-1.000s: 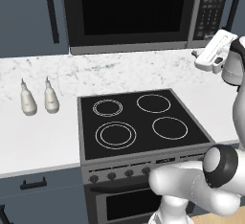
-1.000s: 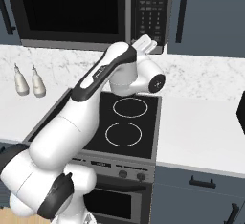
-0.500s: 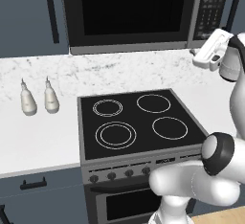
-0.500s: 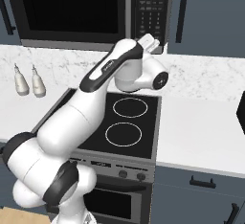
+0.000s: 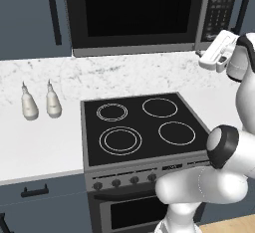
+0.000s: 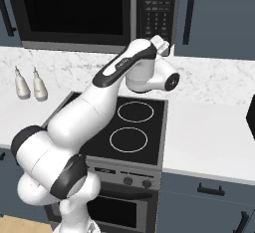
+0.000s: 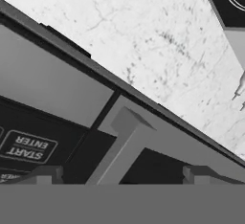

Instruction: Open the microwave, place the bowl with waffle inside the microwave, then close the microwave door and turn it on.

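Observation:
The microwave (image 5: 139, 13) hangs over the stove with the microwave door (image 5: 134, 8) closed and its black keypad (image 5: 221, 8) on the right. My gripper (image 5: 203, 58) hovers just below the microwave's lower right corner, pointing forward at it. In the hand view the open gripper (image 7: 123, 175) has its fingertips (image 7: 45, 174) on either side of the grey door handle (image 7: 122, 146), not touching it. A START/ENTER button (image 7: 28, 147) lies to the left there. The bowl and the waffle are out of view.
A black four-ring stove (image 5: 144, 122) sits in the white marble counter (image 5: 40, 142) below. Two pale shaker bottles (image 5: 29, 105) (image 5: 52, 102) stand on the left. A dark object (image 6: 250, 117) pokes in at the counter's right edge. Blue cabinets flank the microwave.
The arm's elbow has swung upward and to the right. The hand has stayed under the microwave's lower right corner, edging slightly closer. The jaws have stayed open.

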{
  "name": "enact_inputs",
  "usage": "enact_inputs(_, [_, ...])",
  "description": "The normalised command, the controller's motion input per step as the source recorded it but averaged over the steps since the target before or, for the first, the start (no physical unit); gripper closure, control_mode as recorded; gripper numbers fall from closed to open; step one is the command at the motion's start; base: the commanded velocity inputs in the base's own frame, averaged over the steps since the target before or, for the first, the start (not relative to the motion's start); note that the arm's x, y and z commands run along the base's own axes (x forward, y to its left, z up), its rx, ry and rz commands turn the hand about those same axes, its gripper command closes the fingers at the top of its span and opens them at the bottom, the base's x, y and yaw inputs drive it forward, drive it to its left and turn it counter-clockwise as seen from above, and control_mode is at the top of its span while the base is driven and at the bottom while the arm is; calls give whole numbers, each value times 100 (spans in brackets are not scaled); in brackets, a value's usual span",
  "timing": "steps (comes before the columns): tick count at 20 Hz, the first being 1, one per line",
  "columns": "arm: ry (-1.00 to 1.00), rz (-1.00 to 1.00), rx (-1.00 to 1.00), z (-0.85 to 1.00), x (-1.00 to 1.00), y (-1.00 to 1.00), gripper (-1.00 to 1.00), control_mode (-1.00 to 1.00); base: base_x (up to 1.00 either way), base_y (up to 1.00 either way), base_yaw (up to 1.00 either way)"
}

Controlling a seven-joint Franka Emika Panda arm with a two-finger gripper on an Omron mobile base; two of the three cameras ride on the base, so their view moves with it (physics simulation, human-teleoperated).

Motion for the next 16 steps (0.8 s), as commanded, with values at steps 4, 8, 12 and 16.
enact_inputs(4, [0,4,1,-6,30,-4,-100,-100,0,0,0])
enact_inputs(8, [0,4,4,0,30,-4,-100,-100,0,0,0])
enact_inputs(12, [-1,4,4,0,29,-6,-100,-100,0,0,0])
enact_inputs(16, [0,4,2,-9,27,-1,-100,-100,0,0,0])
